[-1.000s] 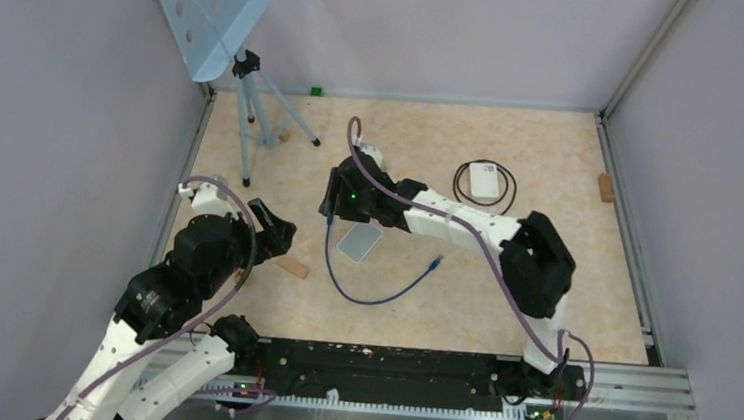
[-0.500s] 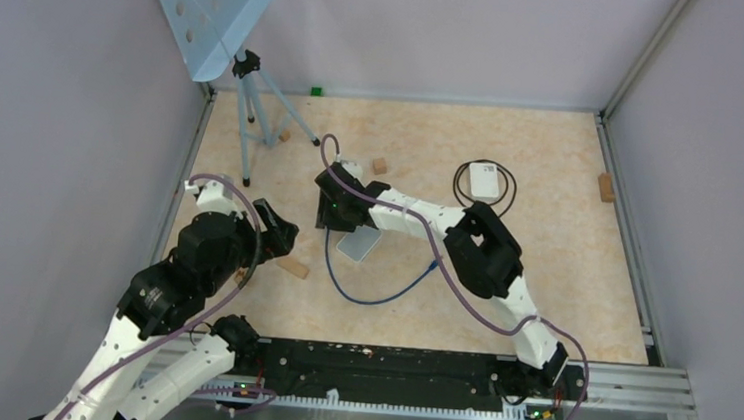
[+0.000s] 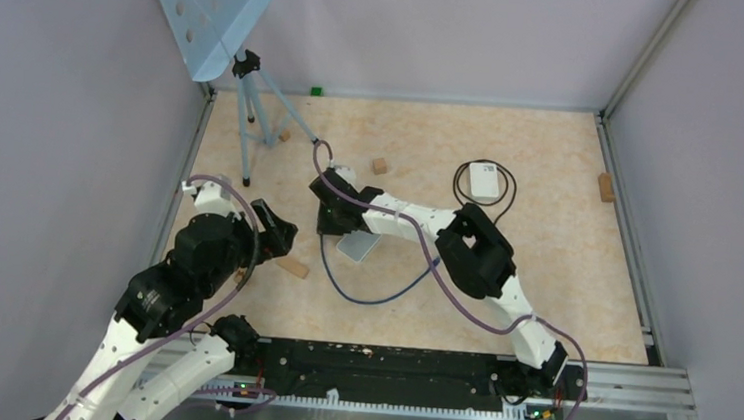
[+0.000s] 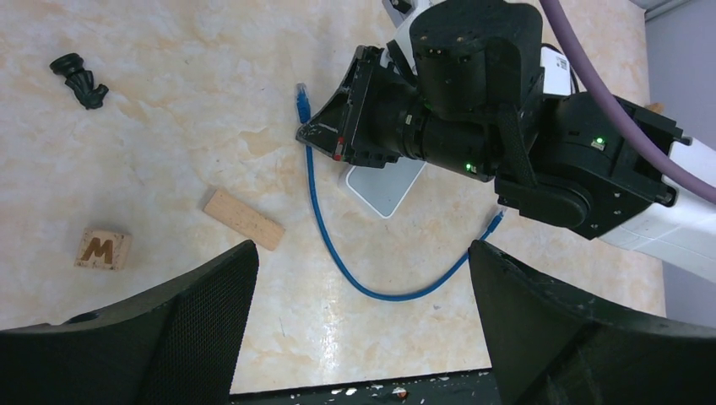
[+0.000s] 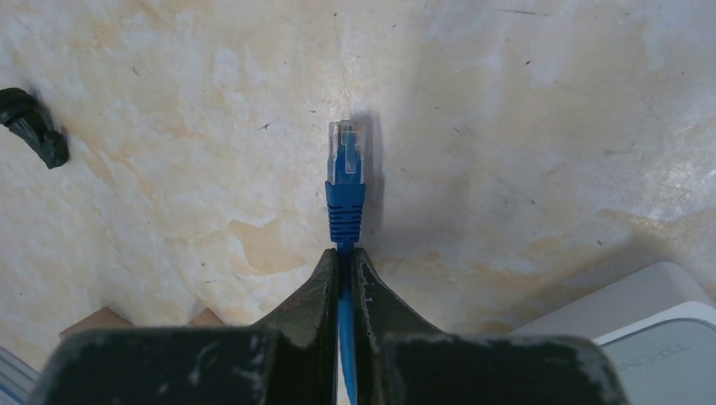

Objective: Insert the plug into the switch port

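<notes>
Left wrist: one cable (image 4: 338, 263), two plugs (image 4: 301, 101) (image 4: 492, 224), one switch (image 4: 384, 187).

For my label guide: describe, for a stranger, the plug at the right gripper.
On the beige table, a thin blue cable curves beside a flat white box under the right arm. The plug is the clear-tipped end poking past the shut right gripper; the other end lies free.

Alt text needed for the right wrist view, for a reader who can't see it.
The right gripper has its jaws shut on a blue cable just behind its plug, which points away from the camera over a beige marbled table. A corner of the white switch shows at lower right, and a small black object at the left edge.
</notes>
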